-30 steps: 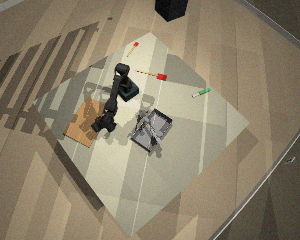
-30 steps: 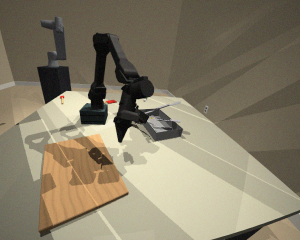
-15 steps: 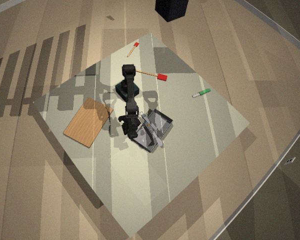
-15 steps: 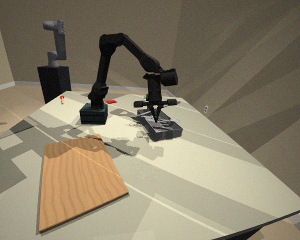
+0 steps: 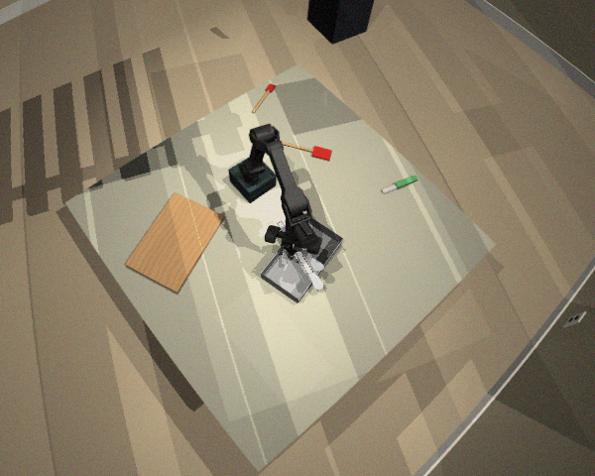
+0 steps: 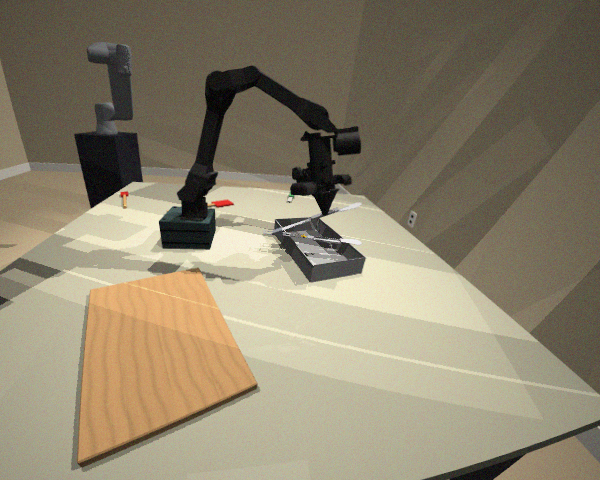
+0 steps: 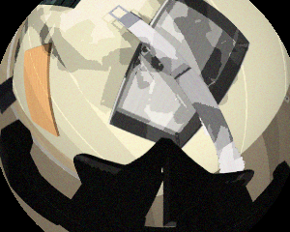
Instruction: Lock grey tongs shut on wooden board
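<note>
"Lying where, those open grey metal tongs (image 5: 308, 270) (image 6: 343, 210) (image 7: 209, 99)?"
"Just below my jaws, which are pressed together on nothing; they slant across the dark grey roasting tin (image 5: 279, 290) (image 6: 336, 269) (image 7: 145, 127), tips overhanging one rim. I can't tell whether I touch them."
"Turn needed?"
"I'd judge so, to squeeze both arms."
"Labels?"
"None I can read."
</note>
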`<state>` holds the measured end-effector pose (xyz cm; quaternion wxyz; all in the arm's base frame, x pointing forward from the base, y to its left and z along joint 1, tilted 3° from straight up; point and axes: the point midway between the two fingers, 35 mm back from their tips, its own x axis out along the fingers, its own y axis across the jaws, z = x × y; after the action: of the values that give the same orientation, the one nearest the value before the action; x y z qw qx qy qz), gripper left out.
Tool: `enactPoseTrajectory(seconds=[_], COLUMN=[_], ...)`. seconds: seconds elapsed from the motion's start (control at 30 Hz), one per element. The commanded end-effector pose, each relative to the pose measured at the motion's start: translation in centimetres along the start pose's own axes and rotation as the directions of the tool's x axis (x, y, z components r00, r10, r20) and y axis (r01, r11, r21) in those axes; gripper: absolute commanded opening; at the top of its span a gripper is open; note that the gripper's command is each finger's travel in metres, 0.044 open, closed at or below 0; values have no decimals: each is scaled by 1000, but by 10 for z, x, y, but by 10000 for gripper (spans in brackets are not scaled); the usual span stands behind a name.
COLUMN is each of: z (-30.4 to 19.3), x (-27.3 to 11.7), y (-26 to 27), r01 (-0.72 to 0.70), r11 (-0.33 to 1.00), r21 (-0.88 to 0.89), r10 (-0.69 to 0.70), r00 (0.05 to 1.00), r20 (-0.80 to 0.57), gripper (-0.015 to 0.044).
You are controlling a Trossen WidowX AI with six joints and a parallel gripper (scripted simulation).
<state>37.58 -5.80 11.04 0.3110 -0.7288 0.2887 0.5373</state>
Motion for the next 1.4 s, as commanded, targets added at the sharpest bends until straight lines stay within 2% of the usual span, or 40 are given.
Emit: enactPoseTrajectory(seconds=[0.0, 0.17, 0.37, 0.43, 0.57, 0.7, 1.37], z=[8, 20, 39, 43, 62, 87, 90], x=[-8, -12, -18, -17, -10, 0, 8], y=[-10, -21, -45, -45, -44, -43, -42], r01=[25, 44, 86, 83, 80, 125, 129], r11=[998, 981, 981, 973, 898, 699, 686], r21=[-55, -189, -172, -216, -432, -704, -716], r10=[-24, -37, -79, -71, -22, 69, 74], r00=[1000, 999, 996, 996, 990, 968, 967], r20=[14, 39, 45, 61, 138, 240, 245], gripper=[-150, -150, -150, -150, -150, -150, -150])
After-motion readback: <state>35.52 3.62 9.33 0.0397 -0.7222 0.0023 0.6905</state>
